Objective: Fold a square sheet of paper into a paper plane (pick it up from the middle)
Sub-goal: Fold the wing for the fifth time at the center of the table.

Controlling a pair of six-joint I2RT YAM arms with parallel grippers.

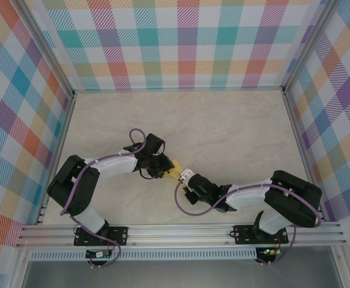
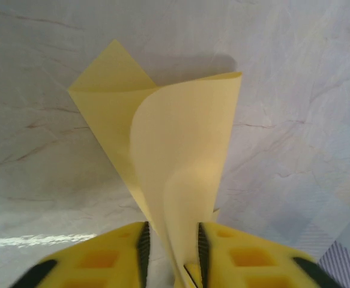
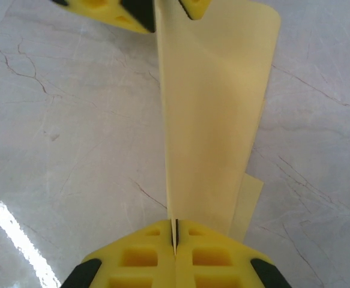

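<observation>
At mid-front of the counter (image 1: 235,120), the right pincer (image 3: 175,233) is clamped tight on one end of the folded yellow paper (image 3: 214,114). The left pincer (image 2: 171,240) stands parted, the sheet's other end running between its fingers (image 2: 102,258). The paper spans from one pincer to the other, standing on edge.

**benchrat:** The left arm (image 1: 102,163) and right arm (image 1: 253,193) look like twins: white shells, chunky black joints, a purple cable (image 1: 137,130) looping off each.

**yam_fan:** Yep. The left end effector (image 2: 171,234) and right end effector (image 3: 175,231) both have bright yellow fingers (image 2: 102,259) with square pockets moulded in and black inner pads. Black base plates (image 1: 101,235) too.
</observation>
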